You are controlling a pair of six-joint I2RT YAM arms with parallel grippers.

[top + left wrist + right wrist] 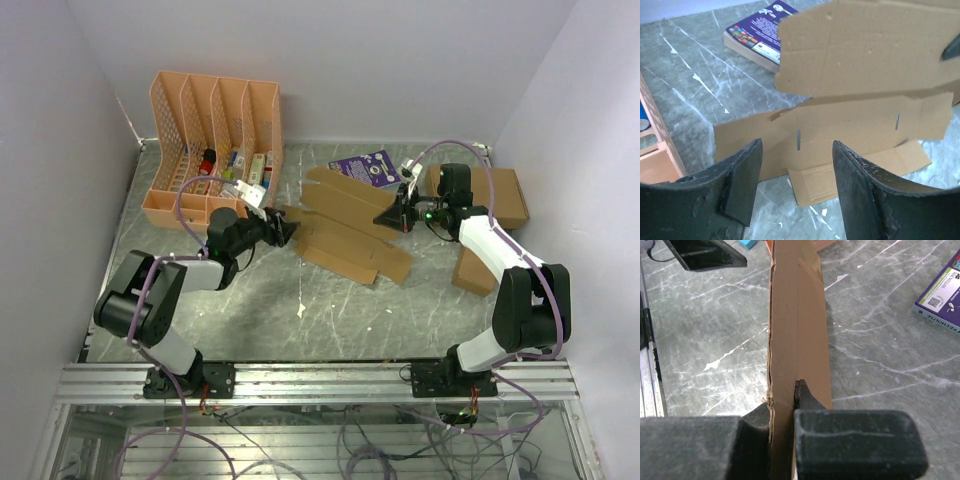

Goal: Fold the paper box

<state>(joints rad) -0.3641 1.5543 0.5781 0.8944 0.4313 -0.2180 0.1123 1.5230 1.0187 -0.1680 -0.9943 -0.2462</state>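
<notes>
My right tool (782, 412) is clamped on the paper box (799, 325). Its two pads pinch a raised panel edge-on, so from my right wrist the cardboard runs away from me as a thin upright blade. I judge that I hold it this way to stand the panel up along its crease while the rest of the sheet lies flat.

My left tool (797, 185) is open, with nothing between its fingers (740, 185). It points at the sheet's left end from well above the surface (260, 310). It is close to the cardboard but, as far as I can tell, not touching it. Through the gap I see a flat panel with two short slots and a small flap on its near side. Above that, the lifted panel tilts over toward me.

The box is a wide die-cut sheet spread between my two tools, about the middle of the surface and somewhat toward the far edge. Little of it is folded: one panel is up and the others lie flat. My guess is that the left tool stands open so it can take or press a flap against the right tool's hold.

Beyond the sheet, near the far edge, lies a purple book (366, 167). An orange file rack (215, 130) fills the far left corner. A larger brown carton (510, 200) and a smaller brown carton (472, 272) sit by the right edge, apart from the sheet.
</notes>
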